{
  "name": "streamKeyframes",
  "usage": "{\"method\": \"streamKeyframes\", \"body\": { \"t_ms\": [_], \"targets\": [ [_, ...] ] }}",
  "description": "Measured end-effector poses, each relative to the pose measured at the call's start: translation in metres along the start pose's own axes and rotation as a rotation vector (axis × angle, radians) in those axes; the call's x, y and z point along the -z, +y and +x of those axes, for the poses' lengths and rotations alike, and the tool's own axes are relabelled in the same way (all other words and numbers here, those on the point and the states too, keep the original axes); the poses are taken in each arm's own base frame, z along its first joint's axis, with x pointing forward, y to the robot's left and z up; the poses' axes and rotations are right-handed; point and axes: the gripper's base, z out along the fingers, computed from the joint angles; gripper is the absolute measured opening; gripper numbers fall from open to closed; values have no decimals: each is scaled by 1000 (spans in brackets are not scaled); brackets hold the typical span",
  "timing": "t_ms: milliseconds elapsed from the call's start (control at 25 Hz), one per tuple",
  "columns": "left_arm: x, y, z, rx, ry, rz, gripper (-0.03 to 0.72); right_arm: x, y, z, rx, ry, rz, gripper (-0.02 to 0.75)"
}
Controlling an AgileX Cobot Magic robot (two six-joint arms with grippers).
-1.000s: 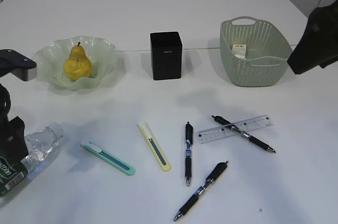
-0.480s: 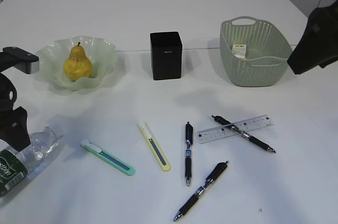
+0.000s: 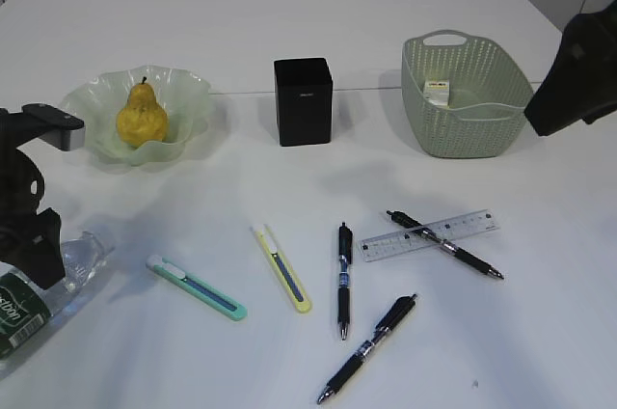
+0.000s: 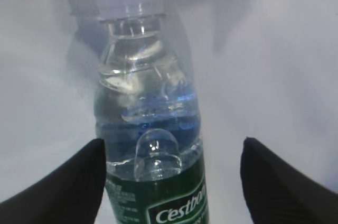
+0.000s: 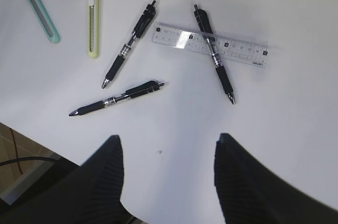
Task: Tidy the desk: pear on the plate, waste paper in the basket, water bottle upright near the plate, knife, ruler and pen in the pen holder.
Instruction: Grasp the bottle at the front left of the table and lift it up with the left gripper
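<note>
My left jaws [image 4: 169, 182] are spread wide either side of the bottle [image 4: 150, 129], which lies flat on the bench [image 3: 289, 13], cap pointing away; no squeeze yet, so uprighting is pending. Right jaws [image 5: 169, 176] are open and empty, hovering above the clutter: three pens [image 5: 129, 44], ruler [image 5: 211, 44] under one pen, teal knife [image 3: 198, 288] and yellow knife [image 3: 282, 267], all loose. Beyond them the holder [image 3: 304, 100] takes none so far, I judge. Past the left jaws, pear [image 3: 142, 117] sits on the plate [image 3: 188, 91]: done. Beside the right arm, a paper scrap [image 3: 438, 92] is in the basket [image 3: 463, 134]: looks done.
</note>
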Motion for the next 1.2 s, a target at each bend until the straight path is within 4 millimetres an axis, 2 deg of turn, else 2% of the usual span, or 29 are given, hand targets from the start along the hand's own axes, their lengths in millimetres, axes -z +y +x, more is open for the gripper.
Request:
{"method": "streamKeyframes", "body": {
  "t_ms": [440,720,1200],
  "targets": [
    [-4,4,-5,-4,-42,-30,565,0,0,0,3,-2,-5,440],
    [-16,7,-8,0,-25,-23,617,0,1,0,4,-2,-7,440],
    [-17,7,-10,10,-43,-20,594,0,1,-1,2,-6,-14,440]
  ]
}}
